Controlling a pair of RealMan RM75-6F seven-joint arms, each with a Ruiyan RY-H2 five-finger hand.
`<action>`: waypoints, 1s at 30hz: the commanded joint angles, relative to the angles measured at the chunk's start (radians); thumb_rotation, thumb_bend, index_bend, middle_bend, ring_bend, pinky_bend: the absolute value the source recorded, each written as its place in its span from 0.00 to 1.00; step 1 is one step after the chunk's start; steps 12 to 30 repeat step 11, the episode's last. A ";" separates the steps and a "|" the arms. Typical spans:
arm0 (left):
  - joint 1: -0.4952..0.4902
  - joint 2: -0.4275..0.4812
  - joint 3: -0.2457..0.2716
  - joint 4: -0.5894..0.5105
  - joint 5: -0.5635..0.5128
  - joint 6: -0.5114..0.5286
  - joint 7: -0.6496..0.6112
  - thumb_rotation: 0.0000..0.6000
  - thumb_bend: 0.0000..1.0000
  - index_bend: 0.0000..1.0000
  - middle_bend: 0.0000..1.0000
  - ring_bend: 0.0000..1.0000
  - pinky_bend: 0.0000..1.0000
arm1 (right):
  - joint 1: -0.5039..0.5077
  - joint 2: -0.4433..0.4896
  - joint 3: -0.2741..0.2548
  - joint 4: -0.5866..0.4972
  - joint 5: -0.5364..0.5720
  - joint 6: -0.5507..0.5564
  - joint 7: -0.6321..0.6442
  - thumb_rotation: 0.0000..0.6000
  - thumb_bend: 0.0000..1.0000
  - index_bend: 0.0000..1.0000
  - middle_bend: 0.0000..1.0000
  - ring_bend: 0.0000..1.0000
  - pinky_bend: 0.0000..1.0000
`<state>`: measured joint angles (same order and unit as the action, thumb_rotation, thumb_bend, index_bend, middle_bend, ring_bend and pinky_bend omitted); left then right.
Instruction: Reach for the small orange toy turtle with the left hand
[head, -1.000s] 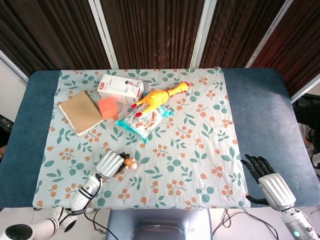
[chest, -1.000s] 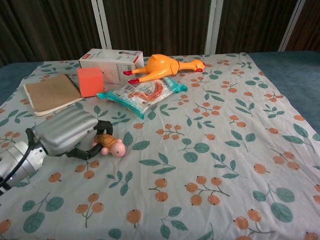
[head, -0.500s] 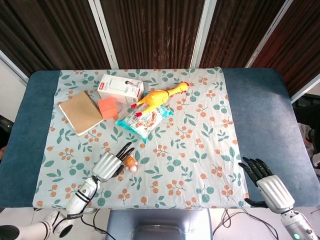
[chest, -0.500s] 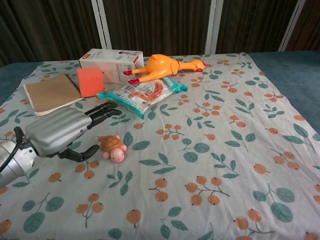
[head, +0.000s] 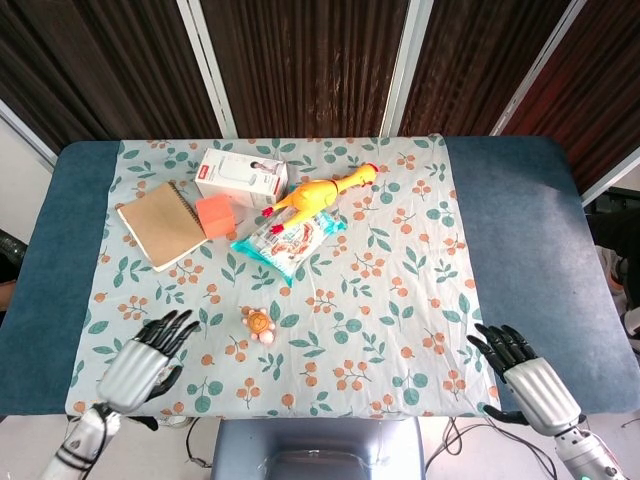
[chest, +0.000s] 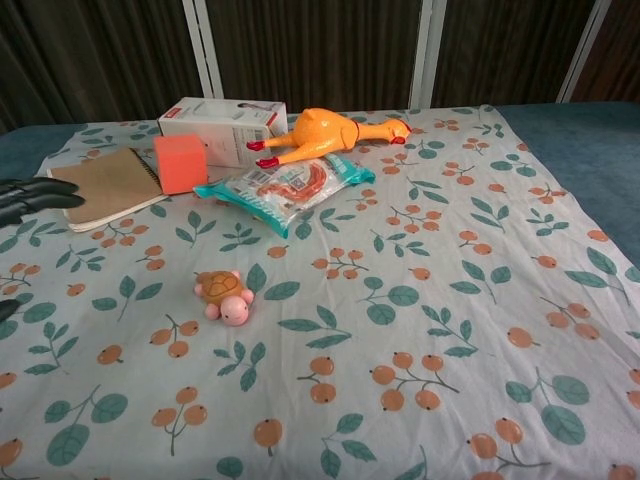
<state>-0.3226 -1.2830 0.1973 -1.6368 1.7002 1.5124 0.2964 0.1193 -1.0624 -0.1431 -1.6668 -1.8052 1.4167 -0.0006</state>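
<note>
One floral cloth (head: 400, 300) covers blue table (head: 520, 230).

Blue table (head: 520, 230), floral cloth (head: 400, 300) over its middle; on the cloth: turtle (head: 259, 324) lower centre; box (head: 240, 177), notebook (head: 160, 224), chicken (head: 318, 192), packet (head: 290, 237) upper left.

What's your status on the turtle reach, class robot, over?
Left hand open, fingers spread, off to the turtle's left. Right hand open at the table's near right edge. Toy turtle untouched on the cloth. Nothing between.

Between your left hand (head: 140, 365) and the turtle (head: 259, 324) lies only bare cloth (head: 330, 340); the snack packet (head: 288, 237) sits well beyond.
</note>
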 joint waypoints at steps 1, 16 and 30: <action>0.209 -0.004 0.051 0.110 0.065 0.301 -0.177 1.00 0.39 0.00 0.00 0.00 0.04 | -0.010 -0.012 0.013 -0.001 0.009 0.022 -0.016 1.00 0.18 0.00 0.00 0.00 0.00; 0.263 0.011 -0.012 0.232 0.029 0.331 -0.305 1.00 0.38 0.00 0.00 0.00 0.04 | -0.024 -0.029 0.054 0.000 0.069 0.047 -0.038 1.00 0.18 0.00 0.00 0.00 0.00; 0.263 0.011 -0.012 0.232 0.029 0.331 -0.305 1.00 0.38 0.00 0.00 0.00 0.04 | -0.024 -0.029 0.054 0.000 0.069 0.047 -0.038 1.00 0.18 0.00 0.00 0.00 0.00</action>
